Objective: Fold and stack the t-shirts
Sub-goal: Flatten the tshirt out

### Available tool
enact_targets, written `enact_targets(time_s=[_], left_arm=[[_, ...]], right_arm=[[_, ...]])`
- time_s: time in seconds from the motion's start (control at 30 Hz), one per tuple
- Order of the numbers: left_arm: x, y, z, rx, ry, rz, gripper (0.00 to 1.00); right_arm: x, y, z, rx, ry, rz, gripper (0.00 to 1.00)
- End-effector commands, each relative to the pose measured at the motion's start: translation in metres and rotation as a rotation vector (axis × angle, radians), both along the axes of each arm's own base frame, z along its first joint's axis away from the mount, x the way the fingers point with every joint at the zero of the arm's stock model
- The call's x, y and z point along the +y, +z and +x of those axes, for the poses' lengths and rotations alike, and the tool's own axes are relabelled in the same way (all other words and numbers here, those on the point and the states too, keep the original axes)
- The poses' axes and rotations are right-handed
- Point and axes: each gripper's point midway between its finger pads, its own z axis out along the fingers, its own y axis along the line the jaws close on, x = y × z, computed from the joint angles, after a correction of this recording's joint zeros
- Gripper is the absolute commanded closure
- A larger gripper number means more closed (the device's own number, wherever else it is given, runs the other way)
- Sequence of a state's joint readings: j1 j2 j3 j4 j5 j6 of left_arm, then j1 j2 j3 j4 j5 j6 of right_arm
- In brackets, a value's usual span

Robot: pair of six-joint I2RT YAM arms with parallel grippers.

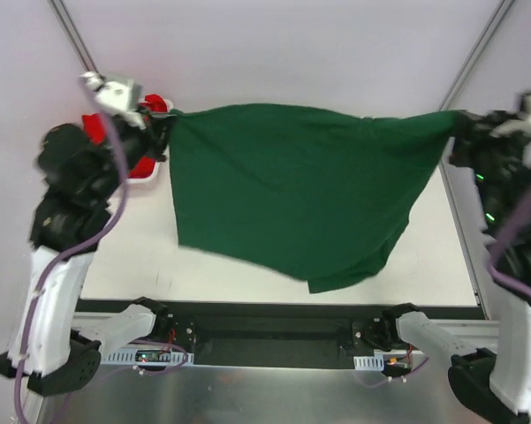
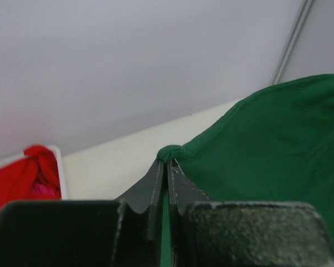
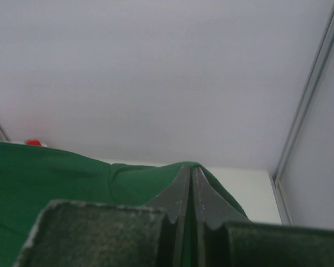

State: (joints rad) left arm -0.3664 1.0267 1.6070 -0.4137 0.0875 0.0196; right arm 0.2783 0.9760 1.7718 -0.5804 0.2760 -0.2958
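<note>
A dark green t-shirt (image 1: 292, 190) hangs stretched in the air between both arms, its lower edge sagging toward the table's near side. My left gripper (image 1: 163, 119) is shut on the shirt's left corner, a bunched hem showing at the fingertips of that gripper (image 2: 168, 161). My right gripper (image 1: 459, 119) is shut on the right corner, green cloth (image 3: 128, 183) draped over the fingertips of that gripper (image 3: 190, 167). A red t-shirt (image 1: 150, 108) lies in the basket behind the left arm, mostly hidden, with red cloth (image 2: 28, 175) in the left wrist view.
A white slotted basket (image 1: 146, 172) stands at the table's far left, holding the red cloth. The white table (image 1: 442, 256) runs under the hanging shirt. Metal frame posts (image 1: 477, 53) rise at the back corners.
</note>
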Motion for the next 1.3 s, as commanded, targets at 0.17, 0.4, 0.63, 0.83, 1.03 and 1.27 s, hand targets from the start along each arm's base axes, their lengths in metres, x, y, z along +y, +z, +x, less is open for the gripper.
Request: enact_targets(time_s=[0.17,0.4,0.63,0.83,1.03,1.27], left_arm=[[0.017,0.079,-0.129,-0.185,-0.173,-0.055,1.00],[0.038,0.101,-0.187,-0.288,-0.178,-0.090,1.00],[0.029,0.048,-0.114,-0.111,-0.075,-0.049,1.00],[-0.008,-0.045,-0.014,0.047,-0.068,0.000,1.00],[-0.032,-0.147,0.083,0.189,-0.003,0.051,1.00],[-0.027,-0.217,0.156,0.300,0.081,0.029,1.00]], right_arm=[[0.013,0.121,-0.175,-0.437,0.331,0.000,0.99],[0.009,0.123,-0.212,-0.505,0.366,0.013,0.99],[0.021,0.075,-0.118,-0.309,0.291,0.012,0.99],[0.031,-0.011,-0.004,-0.060,0.178,-0.004,0.99],[0.047,-0.093,0.086,0.118,0.137,-0.021,0.99],[0.045,-0.166,0.152,0.297,0.062,-0.023,0.99]])
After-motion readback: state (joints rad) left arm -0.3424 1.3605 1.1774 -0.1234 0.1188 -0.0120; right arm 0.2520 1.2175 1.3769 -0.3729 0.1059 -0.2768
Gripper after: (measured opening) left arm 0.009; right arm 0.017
